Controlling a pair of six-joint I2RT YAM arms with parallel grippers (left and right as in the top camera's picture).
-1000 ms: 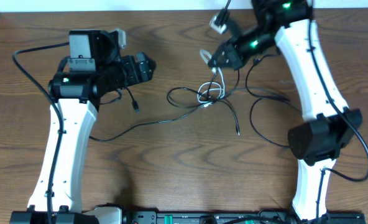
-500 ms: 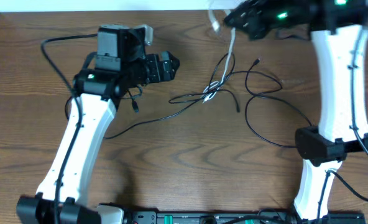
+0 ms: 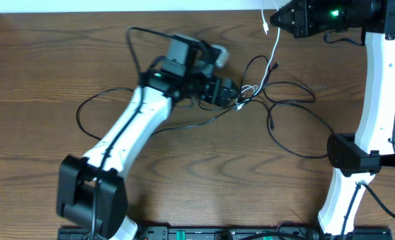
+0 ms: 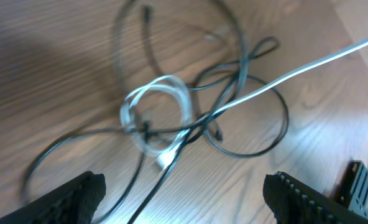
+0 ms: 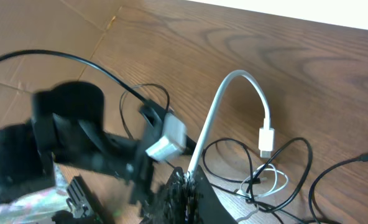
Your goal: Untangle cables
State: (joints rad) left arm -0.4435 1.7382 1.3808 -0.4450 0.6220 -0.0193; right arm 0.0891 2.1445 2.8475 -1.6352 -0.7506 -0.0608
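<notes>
The brown wooden bench [image 3: 37, 80] fills the overhead view. The left arm [image 3: 127, 130] rises from 7 o'clock and reaches diagonally towards 1 o'clock. The right arm [image 3: 377, 87] stands along the 3 o'clock edge and bends at the far edge towards 12.

The cables [image 3: 251, 93] lie past the bench's middle, towards 1 o'clock, joined in a small knot. From that knot the black cords [image 3: 297, 103] spread in loose loops. A wide loop lies flat on the wood at the knot's 4 o'clock side, and a thin strand trails off towards 9 o'clock under the left arm.

The white cord [image 3: 272, 57] climbs in a straight line from the knot towards 1 o'clock, into the right claw [image 3: 279, 19]. In the left wrist view its lower part is a small white coil [image 4: 159, 112] crossed by black strands.

The right claw [image 5: 187, 186] is clamped on the white cord. Beyond the grip the cord arches over and hangs down to its white plug [image 5: 266, 140].

The left claw [image 3: 232, 91] sits just at the knot's 9 o'clock side. In its own camera its fingers [image 4: 69, 199] stand wide apart, with the knot ahead between them and nothing gripped. Whether it touches a strand cannot be told.
</notes>
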